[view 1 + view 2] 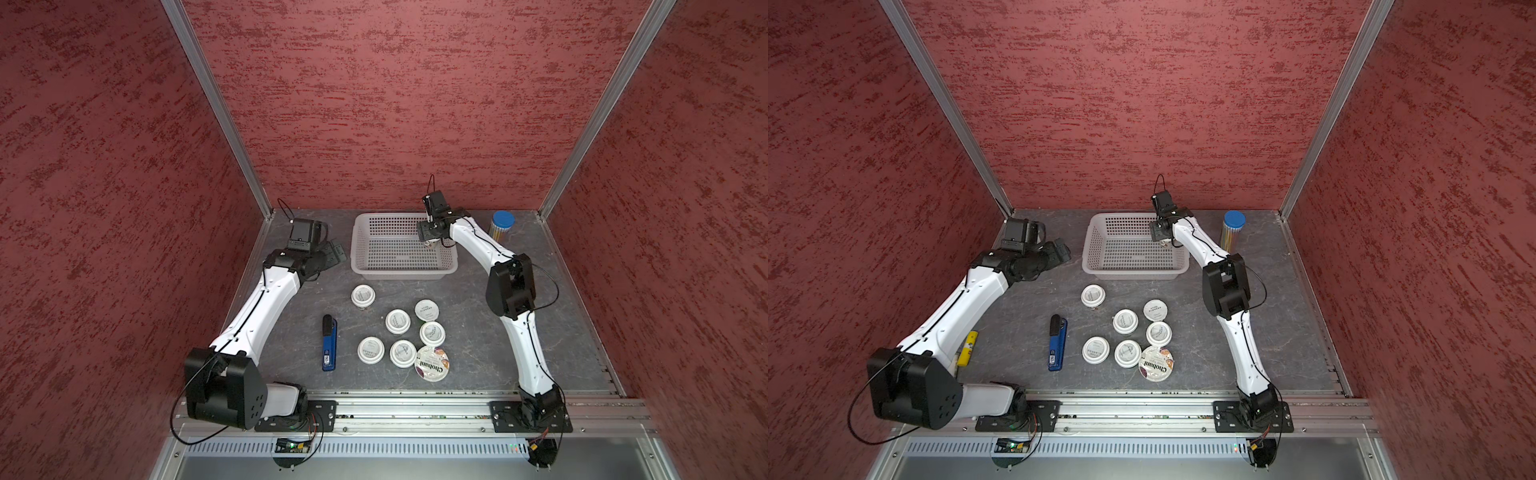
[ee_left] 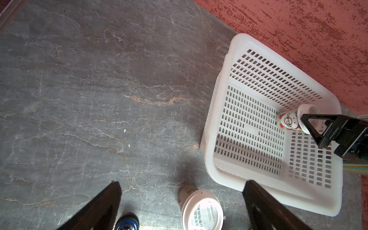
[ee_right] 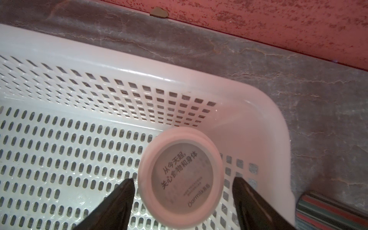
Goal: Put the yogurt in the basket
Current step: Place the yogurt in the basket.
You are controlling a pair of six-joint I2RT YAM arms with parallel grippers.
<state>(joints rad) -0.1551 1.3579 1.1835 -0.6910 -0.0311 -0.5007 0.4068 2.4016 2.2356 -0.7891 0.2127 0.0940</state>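
Yogurt cup (image 3: 180, 173) stood inside the basket (image 3: 258, 111), in its corner at 2 o'clock. Only the right wrist view showed the right gripper (image 3: 183, 180) astride it, jaws spread to either side of the lid, not pinching it; in both top views the gripper mostly hid the cup. The left wrist view alone showed the cup's red-and-white "Oarmilk" label. Left gripper (image 2: 182, 184) hovered at 9 o'clock of the basket, jaws wide apart and empty. Six small yogurt cups (image 1: 398, 321) and a wider Chobani cup (image 1: 432, 363) stood on the grey table (image 1: 478, 332) at 6 o'clock of the basket. A blue stapler (image 1: 329, 343) lay at 9 o'clock of them, a blue-capped pencil tube (image 1: 502, 224) stood at 3 o'clock of the basket. A yellow object (image 1: 967, 348) beside the left arm (image 1: 955, 307) appeared in a top view.
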